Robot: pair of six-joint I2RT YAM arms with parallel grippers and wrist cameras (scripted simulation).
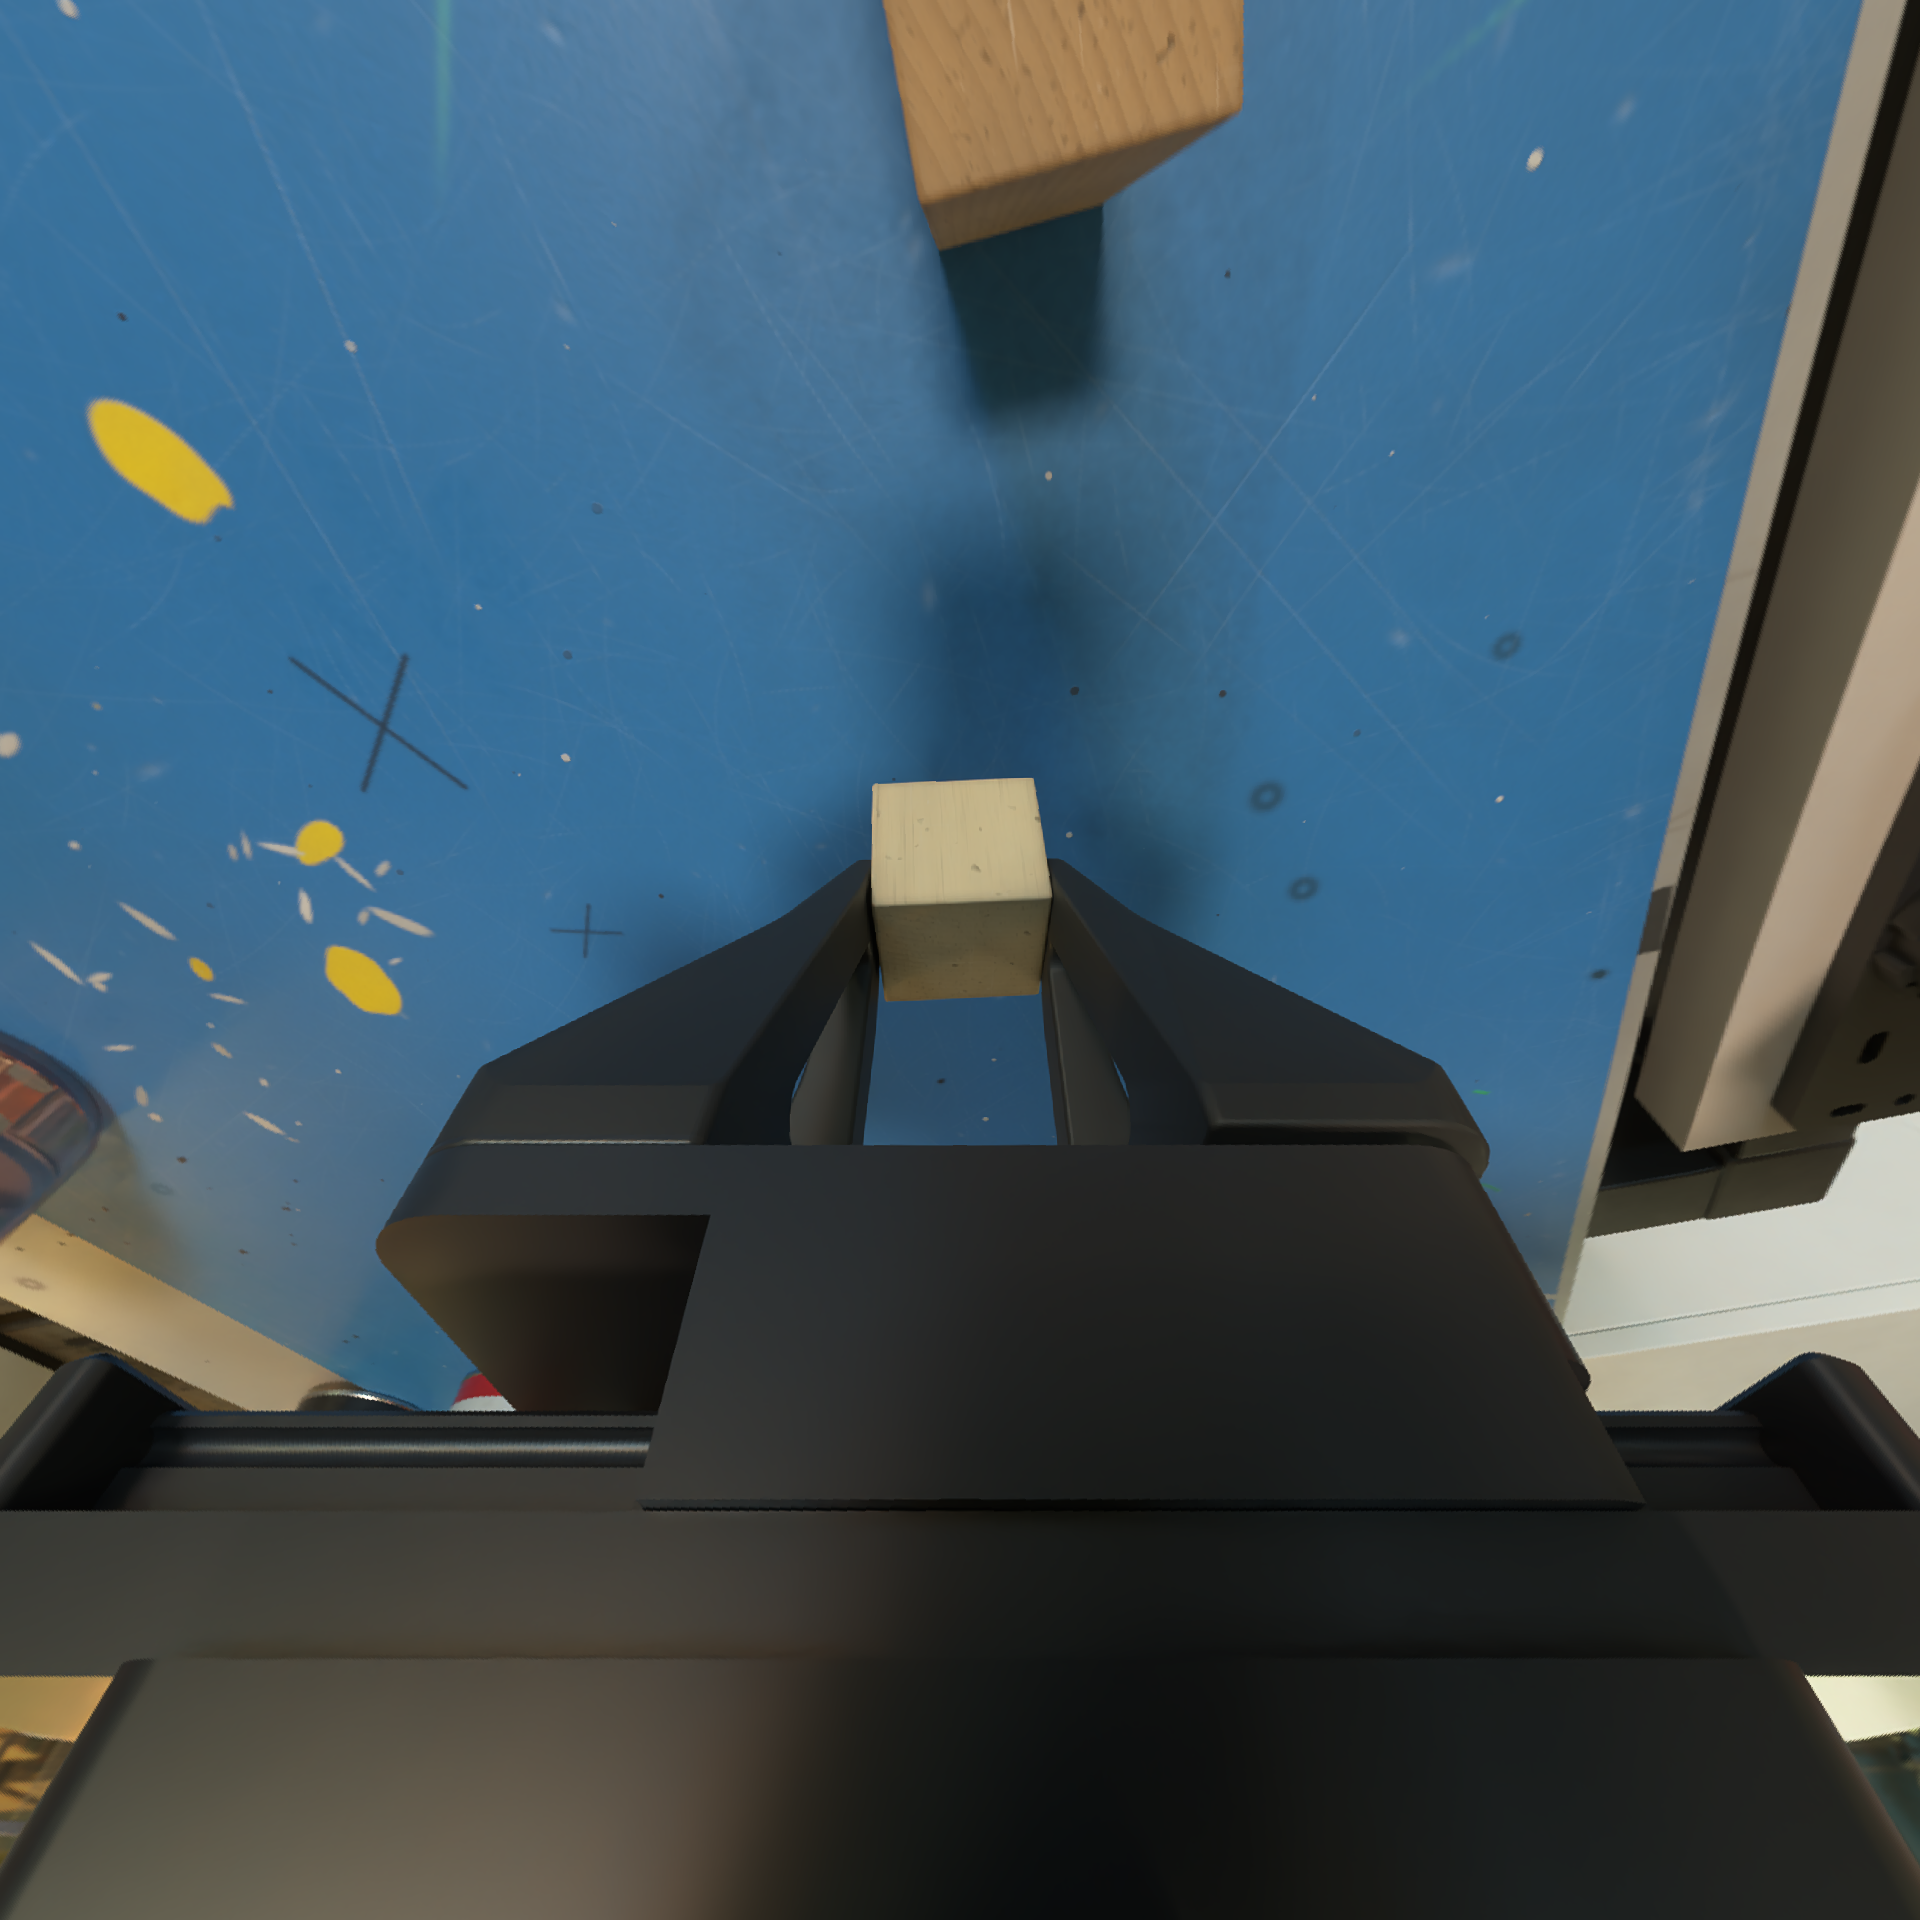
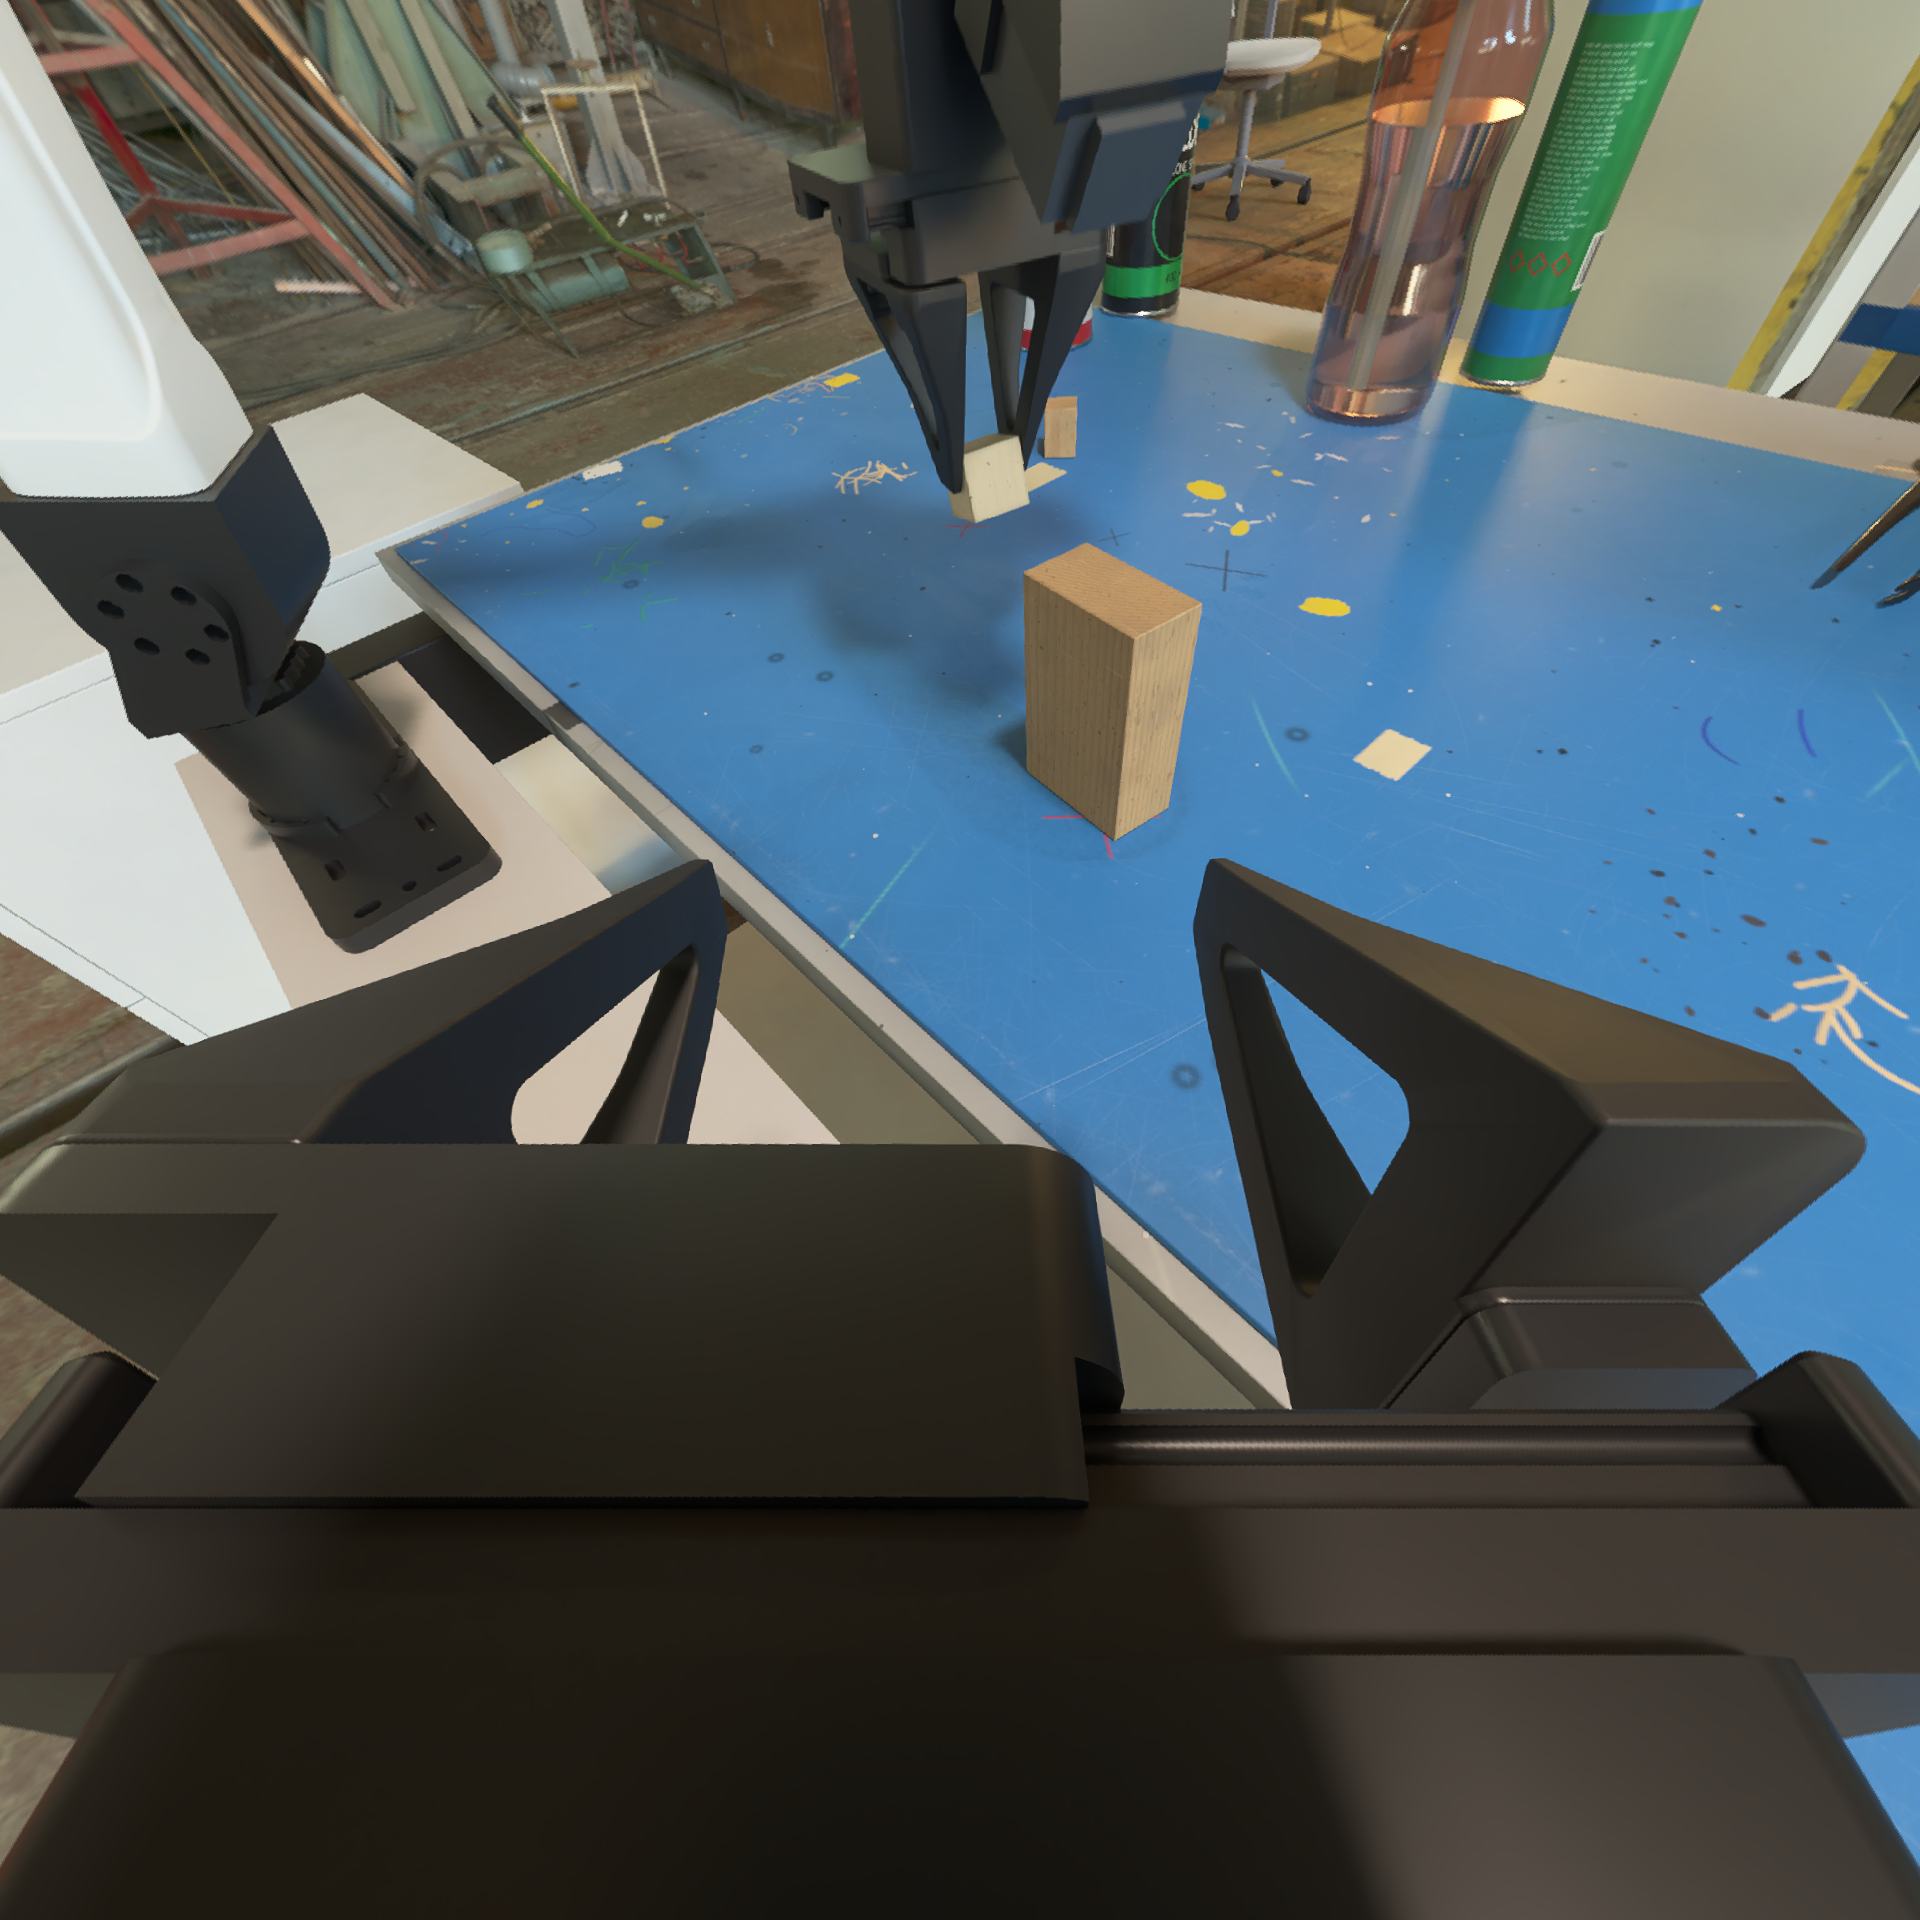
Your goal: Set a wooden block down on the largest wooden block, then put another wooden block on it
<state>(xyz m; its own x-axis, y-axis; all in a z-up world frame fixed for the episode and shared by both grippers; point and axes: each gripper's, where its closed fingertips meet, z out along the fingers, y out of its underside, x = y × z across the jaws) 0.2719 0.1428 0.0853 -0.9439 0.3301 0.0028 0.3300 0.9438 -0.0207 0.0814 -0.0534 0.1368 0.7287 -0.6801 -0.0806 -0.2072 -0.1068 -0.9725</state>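
My left gripper [image 1: 958,914] is shut on a small pale wooden cube [image 1: 956,883] and holds it above the blue table. The right wrist view shows that gripper [image 2: 982,473] with the cube [image 2: 990,480] in the air, behind the largest block. The largest wooden block [image 2: 1107,686], tall and tan, stands upright on the table; its top shows ahead in the left wrist view [image 1: 1060,94]. A third small wooden block [image 2: 1060,426] stands farther back, partly hidden by the left gripper's fingers. My right gripper [image 2: 956,883] is open and empty over the table's near edge.
A clear pinkish bottle [image 2: 1403,239], a green and blue spray can [image 2: 1558,197] and a dark can [image 2: 1143,260] stand at the table's far edge. The left arm's base [image 2: 312,790] sits beside the table [image 2: 1558,831]. A pale square patch [image 2: 1392,753] lies flat to the right of the big block.
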